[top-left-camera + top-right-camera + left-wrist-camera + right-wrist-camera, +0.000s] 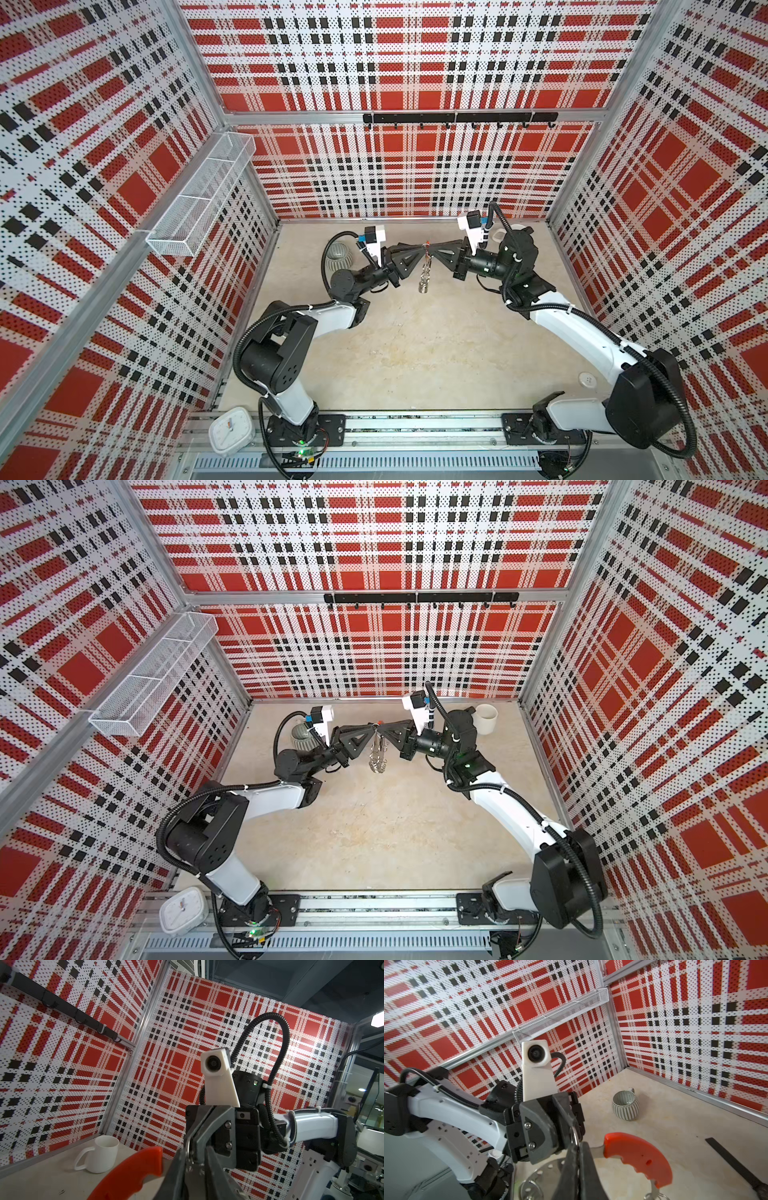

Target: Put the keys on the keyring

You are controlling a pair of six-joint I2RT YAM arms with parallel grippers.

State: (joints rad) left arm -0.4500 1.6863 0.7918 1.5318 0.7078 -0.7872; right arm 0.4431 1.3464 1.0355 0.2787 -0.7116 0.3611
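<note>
The keyring (424,270) hangs in mid-air between my two grippers in both top views, with its silver rings bunched at the low end. Its red curved bar (637,1159) and grey holed plate (542,1172) show in the right wrist view. My right gripper (578,1147) is shut on the keyring's upper edge, where a small silver ring (574,1136) sits. Facing it, my left gripper (194,1149) has its fingers a little apart around the same spot, and the red bar (133,1172) shows beside it. The keys are not in view.
A white mug (486,719) stands at the back right and a grey ribbed cup (338,257) at the back left. A black strip hangs in mid-air with the keyring. A white clock (230,432) sits at the front left. A mesh basket (199,195) and a hook rail (457,117) hang on the walls.
</note>
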